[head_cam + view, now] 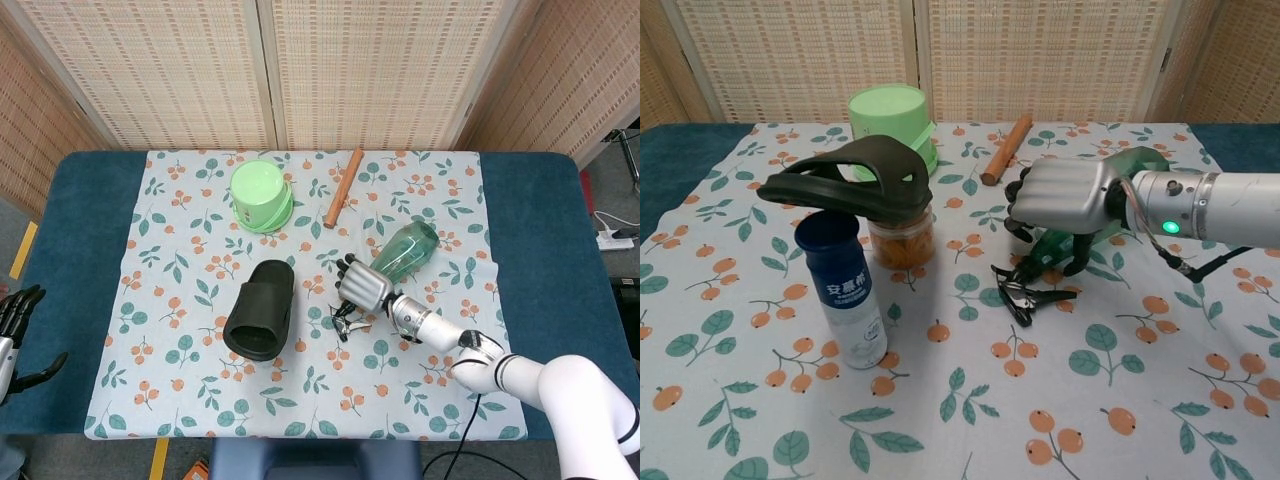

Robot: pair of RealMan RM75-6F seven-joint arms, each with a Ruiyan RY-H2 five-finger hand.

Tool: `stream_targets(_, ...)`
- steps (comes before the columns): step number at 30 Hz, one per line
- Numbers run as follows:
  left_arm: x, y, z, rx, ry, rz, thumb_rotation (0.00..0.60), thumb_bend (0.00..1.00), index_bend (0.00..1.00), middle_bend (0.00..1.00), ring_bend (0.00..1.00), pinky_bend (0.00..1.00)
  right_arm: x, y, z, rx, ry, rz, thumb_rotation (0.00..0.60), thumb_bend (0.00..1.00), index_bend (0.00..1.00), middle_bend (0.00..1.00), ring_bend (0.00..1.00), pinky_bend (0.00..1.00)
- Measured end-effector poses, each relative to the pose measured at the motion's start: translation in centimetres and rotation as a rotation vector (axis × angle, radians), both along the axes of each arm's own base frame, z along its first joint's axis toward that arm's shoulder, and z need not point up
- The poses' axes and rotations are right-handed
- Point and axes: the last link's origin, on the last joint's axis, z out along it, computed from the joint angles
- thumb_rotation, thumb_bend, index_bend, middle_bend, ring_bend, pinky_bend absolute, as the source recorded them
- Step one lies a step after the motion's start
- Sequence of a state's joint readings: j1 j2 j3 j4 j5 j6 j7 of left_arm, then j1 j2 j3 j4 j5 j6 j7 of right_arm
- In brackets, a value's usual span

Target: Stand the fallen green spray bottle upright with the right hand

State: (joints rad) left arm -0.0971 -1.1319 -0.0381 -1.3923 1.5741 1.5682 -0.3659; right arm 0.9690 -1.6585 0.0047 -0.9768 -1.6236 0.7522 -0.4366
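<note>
Spray bottle point(1060, 245) half-hidden under robot hand point(1065, 195)

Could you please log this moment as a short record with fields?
target: green spray bottle, lying on its side on the cloth
right hand: right hand curled over the bottle's neck; a firm hold cannot be told
left hand: left hand off the table's left edge, holding nothing
nearby: slipper, green cup, wooden stick

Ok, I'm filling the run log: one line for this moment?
stage: grasping | right hand: fingers curling over green spray bottle | bottle: lying down, not lifted | left hand: idle off-table
</note>
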Motion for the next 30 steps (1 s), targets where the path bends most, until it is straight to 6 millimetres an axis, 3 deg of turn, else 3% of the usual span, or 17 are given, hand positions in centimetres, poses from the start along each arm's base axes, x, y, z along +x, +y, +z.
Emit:
stream_targets(15,-0.1,-0.2,0.0,-0.003,0.003,0.010,0.600,0.22,0.02,0.01,0.00,0.00,-0.3,-0.1,0.1,-0.012,-0.050,0.044,0.600,0.00,0.69,0.55,0.44,0.57)
stream_targets(24,-0.3,-0.3,0.0,-0.006,0.004,0.015,0.600,0.22,0.02,0.01,0.00,0.00,-0.3,0.0,0.2,-0.007,-0.081,0.060,0.600,0.00,0.71,0.57,0.47,0.58)
stream_targets(30,-0.4,-0.2,-0.1,-0.012,0.007,0.019,0.600,0.22,0.02,0.01,0.00,0.00,0.6,0.0,1.7,-0.028,-0.147,0.078,0.600,0.00,0.72,0.57,0.48,0.58)
